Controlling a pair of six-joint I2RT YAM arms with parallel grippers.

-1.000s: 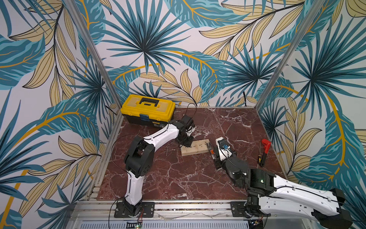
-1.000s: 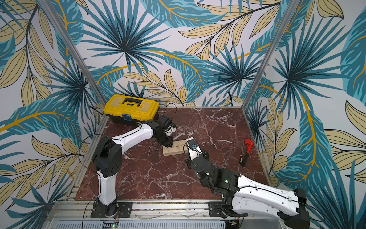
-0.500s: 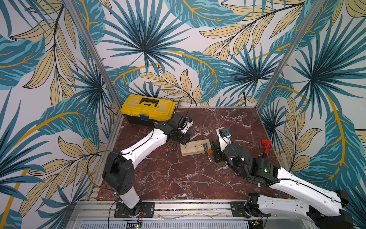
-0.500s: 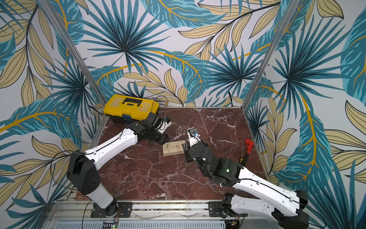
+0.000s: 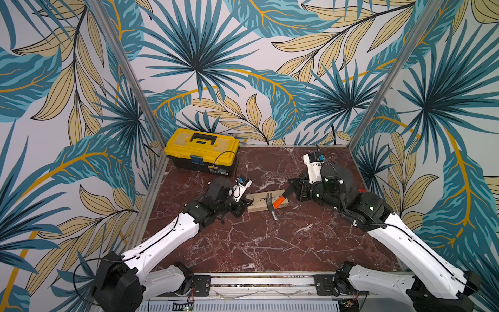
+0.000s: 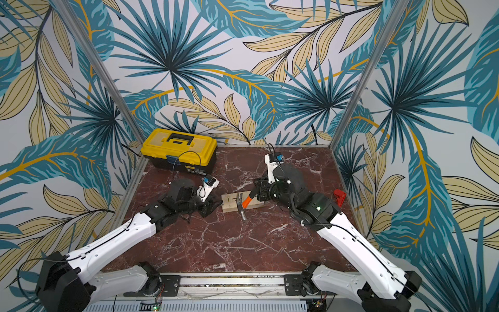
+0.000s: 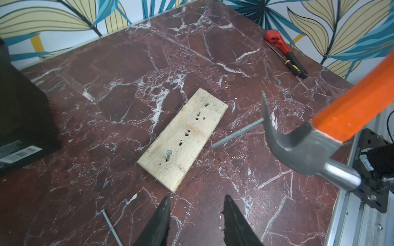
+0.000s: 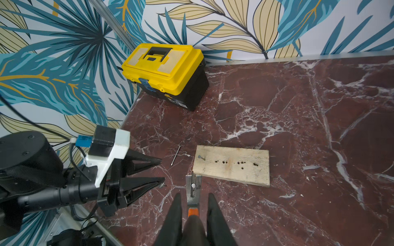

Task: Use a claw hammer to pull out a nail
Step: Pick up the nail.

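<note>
1. Reaches low and forward from the near left corner with the left arm (image 5: 167,237), white links ending in a black wrist.
2. Holds the left tool (image 7: 197,199) close over the table (image 5: 256,243), pointed black fingers (image 7: 162,219) parted, nothing between them.
3. Angles the right arm (image 5: 410,245) inward from the near right corner.
4. Clamps the right tool (image 8: 194,194) tight on the shaft of the claw hammer (image 5: 279,201), facing the left tool.

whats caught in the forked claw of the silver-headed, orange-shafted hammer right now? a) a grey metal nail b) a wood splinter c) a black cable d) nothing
a: in the left wrist view a grey metal nail juts out from the forked claw of the silver-headed, orange-shafted claw hammer.
</note>
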